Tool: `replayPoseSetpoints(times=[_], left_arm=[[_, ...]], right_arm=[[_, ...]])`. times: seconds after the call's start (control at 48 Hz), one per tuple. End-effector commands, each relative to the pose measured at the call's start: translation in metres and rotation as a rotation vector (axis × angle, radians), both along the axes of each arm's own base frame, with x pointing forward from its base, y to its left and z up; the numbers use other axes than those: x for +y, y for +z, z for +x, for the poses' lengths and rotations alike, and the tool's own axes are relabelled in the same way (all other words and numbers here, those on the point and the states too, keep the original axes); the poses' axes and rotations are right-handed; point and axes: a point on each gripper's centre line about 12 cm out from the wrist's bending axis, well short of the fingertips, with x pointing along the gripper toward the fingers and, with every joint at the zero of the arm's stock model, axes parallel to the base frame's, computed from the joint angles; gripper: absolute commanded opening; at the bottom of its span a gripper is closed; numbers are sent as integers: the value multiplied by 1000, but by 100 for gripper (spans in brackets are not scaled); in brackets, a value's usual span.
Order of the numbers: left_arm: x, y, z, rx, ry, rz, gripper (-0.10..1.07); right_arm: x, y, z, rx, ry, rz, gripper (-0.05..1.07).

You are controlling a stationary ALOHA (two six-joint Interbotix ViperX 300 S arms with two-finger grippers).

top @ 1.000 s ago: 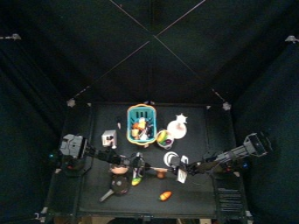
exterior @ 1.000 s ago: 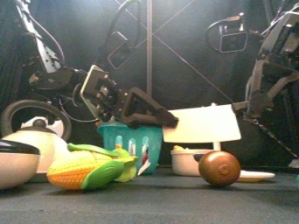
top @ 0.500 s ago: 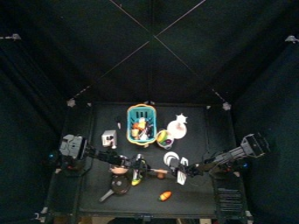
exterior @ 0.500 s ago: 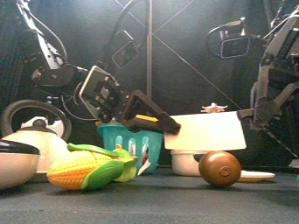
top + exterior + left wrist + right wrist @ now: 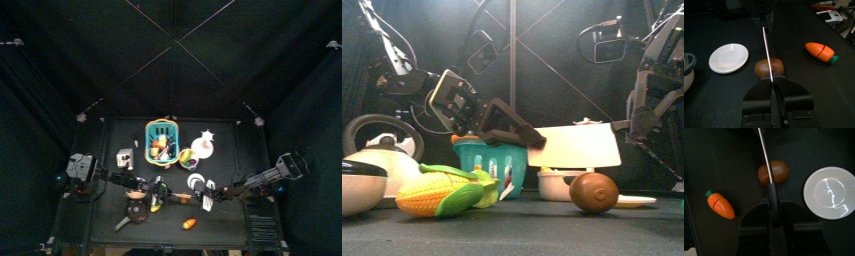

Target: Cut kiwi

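**A:** What does the top view give you?

**B:** Little. The 2 arms meet over the near half of the table [image 5: 254, 205], and the kiwi is too small there for you to pick out.

**A:** And the front?

**B:** The knife [image 5: 579, 146] hangs level, a broad, flat, pale blade. It sits just above the kiwi [image 5: 592, 192] with a gap between them. The kiwi is a round, brown, dull-skinned ball on the near right, just beside a glossy white plate [image 5: 633, 200]. I'd judge you are lining up, and the cut is not yet begun.

**A:** Left wrist?

**B:** The left claw [image 5: 773, 85] looks closed thinly on 1 end of the blade. You see the blade edge-on as a bright line crossing the kiwi's middle. A smooth orange carrot [image 5: 820, 51] lies well apart.

**A:** Right wrist?

**B:** The right claw [image 5: 771, 210] is part closed around the dark handle, and the blade runs out over the kiwi.

**A:** Next move?

**B:** Press straight down with both ends level. A round kiwi will likely roll, so keep the edge over its centre.
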Motion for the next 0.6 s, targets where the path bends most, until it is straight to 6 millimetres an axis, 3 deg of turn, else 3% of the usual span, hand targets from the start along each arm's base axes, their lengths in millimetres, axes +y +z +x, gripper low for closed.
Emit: replayPoseSetpoints(times=[0.0,0.583], left_arm=[[-7,6,0,-15,-23,5,39],[-6,2,0,-5,-18,3,39]], right_arm=[[1,7,0,-18,-6,10,39],[-2,-1,0,5,-7,-8,39]])
